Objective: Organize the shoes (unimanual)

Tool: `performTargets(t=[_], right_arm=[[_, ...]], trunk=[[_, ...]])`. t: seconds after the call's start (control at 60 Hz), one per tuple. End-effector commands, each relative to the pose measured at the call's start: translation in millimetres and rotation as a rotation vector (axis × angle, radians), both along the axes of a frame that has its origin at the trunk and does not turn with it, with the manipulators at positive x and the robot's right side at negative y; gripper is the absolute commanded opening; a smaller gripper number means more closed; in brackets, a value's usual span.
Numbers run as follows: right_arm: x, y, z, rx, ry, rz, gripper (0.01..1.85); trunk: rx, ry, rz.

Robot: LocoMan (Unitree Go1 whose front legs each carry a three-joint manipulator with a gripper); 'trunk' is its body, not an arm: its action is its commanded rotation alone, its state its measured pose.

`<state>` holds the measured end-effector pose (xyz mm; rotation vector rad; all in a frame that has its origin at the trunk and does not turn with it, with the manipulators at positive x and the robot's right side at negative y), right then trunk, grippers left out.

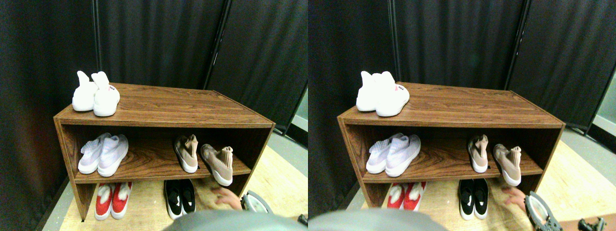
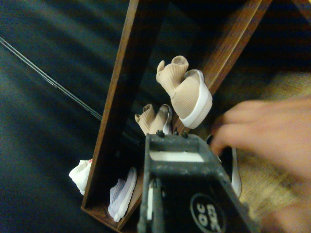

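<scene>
Though apart (unaligned), shoes (image 1: 204, 158) beyond fingers (image 2: 175, 145).

Five pairs of shoes, ten shoes in all, plus one hand.

You have two beige-tan sneakers (image 1: 186, 153) straight ahead of the jaw, two lilac-white shoes (image 1: 104, 154) and two all-white high-collared shoes (image 1: 96, 93) farther off beyond the jaw, two red shoes (image 1: 111, 200), two black shoes (image 1: 180, 196), and one person's hand (image 2: 265, 133) close beside the jaw.

Brown wooden shoe rack (image 1: 163, 103): white high-collared pair (image 1: 95, 94) on top, far left; lilac-white knit pair (image 1: 103, 154) middle shelf left; red pair (image 1: 112, 199) and black pair (image 1: 180, 196) on floor beneath.
</scene>
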<state>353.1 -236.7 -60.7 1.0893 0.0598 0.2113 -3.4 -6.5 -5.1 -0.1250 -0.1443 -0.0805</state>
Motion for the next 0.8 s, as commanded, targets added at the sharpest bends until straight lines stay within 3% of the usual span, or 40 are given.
performTargets(t=[0.017, 0.8], right_arm=[[0.8, 3, 9, 0.003, -0.045, 0.002, 0.06], [20.5, 9, 6, 0.02, -0.046, -0.025, 0.06]], trunk=[[-0.024, 0.021, 0.002], [-0.029, 0.045, 0.001]])
